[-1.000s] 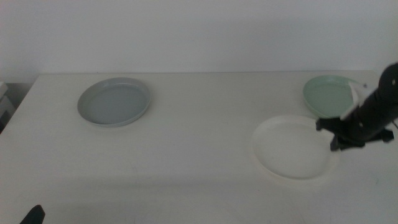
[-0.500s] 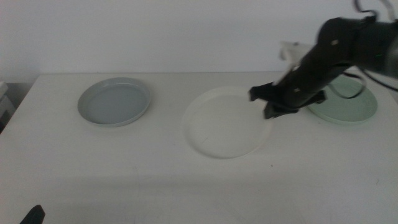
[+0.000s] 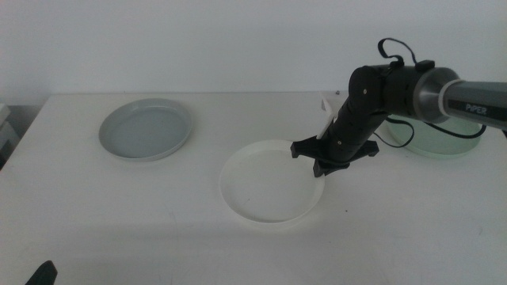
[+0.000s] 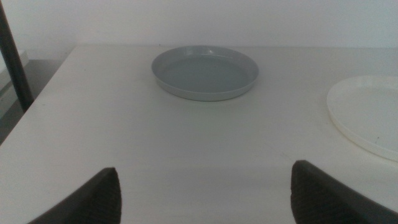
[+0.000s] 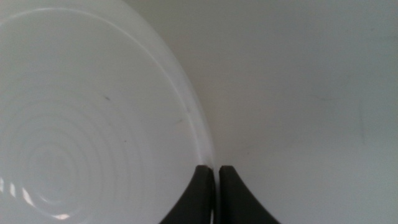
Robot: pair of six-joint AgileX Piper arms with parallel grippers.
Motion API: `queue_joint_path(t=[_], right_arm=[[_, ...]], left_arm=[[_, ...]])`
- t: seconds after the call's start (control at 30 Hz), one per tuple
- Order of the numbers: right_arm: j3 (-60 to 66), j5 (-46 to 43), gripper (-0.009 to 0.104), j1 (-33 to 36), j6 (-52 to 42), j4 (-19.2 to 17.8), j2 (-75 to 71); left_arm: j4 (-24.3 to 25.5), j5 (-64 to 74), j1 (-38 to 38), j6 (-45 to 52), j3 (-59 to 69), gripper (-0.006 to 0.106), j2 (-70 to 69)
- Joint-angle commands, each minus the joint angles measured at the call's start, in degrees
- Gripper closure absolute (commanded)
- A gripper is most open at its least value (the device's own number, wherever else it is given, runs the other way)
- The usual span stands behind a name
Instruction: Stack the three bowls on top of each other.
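My right gripper [image 3: 321, 162] is shut on the near-right rim of the white bowl [image 3: 265, 186], holding it low over the middle of the table. In the right wrist view the jaws [image 5: 216, 180] pinch the white rim [image 5: 186, 118]. The grey-blue bowl [image 3: 146, 129] sits at the back left and also shows in the left wrist view [image 4: 205, 71]. The pale mint green bowl [image 3: 444, 146] sits at the back right, partly hidden behind the right arm. My left gripper [image 4: 211, 199] is open and empty, waiting at the table's front left corner [image 3: 40, 273].
The white table [image 3: 119, 214] runs to a pale wall at the back. Its left edge drops off beside a dark post [image 4: 15, 62]. The white bowl's edge also shows in the left wrist view [image 4: 370, 115].
My right gripper has carried the white bowl from the right side leftward to the table's middle. The green bowl is still partly hidden behind the arm. The left arm has not moved.
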Motion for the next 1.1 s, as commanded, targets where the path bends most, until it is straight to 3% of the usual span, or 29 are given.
queue_joint_path(t=[0.0, 0.13, 0.23, 0.33, 0.47, 0.57, 0.77, 1.07], right_arm=[[-1.90, -1.68, 0.095, 0.05, -0.13, -0.79, -2.58], [-1.90, -1.69, 0.092, 0.05, -0.13, -1.58, -1.98], [-1.90, -1.70, 0.082, 0.05, 0.32, -2.20, -2.18], [-2.17, -1.15, 0.067, 0.05, 0.32, -2.46, -3.41], [-5.21, 2.81, 0.043, -0.02, 0.37, -5.89, -6.88], [-10.64, 9.04, 0.034, -1.65, -0.29, -6.77, -9.48], [-27.14, 16.33, 0.036, -13.42, -3.13, -6.56, -10.63], [-31.66, 14.63, 0.039, -30.82, -5.09, -5.76, -7.95]], left_arm=[[-0.82, -4.50, 0.04, -0.54, -0.26, -0.004, -0.78], [-0.82, -4.50, 0.04, -0.54, -0.26, -0.004, -0.78], [-0.82, -4.50, 0.04, -0.54, -0.26, -0.004, -0.78], [-0.82, -4.50, 0.04, -0.54, -0.26, -0.004, -0.78], [-0.82, -4.50, 0.04, -0.54, -0.26, -0.004, -0.78], [-0.82, -4.50, 0.04, -0.54, -0.26, -0.004, -0.78], [-0.82, -4.50, 0.04, -0.54, -0.26, -0.004, -0.78], [-0.82, -4.50, 0.04, -0.54, -0.26, -0.004, -0.78]])
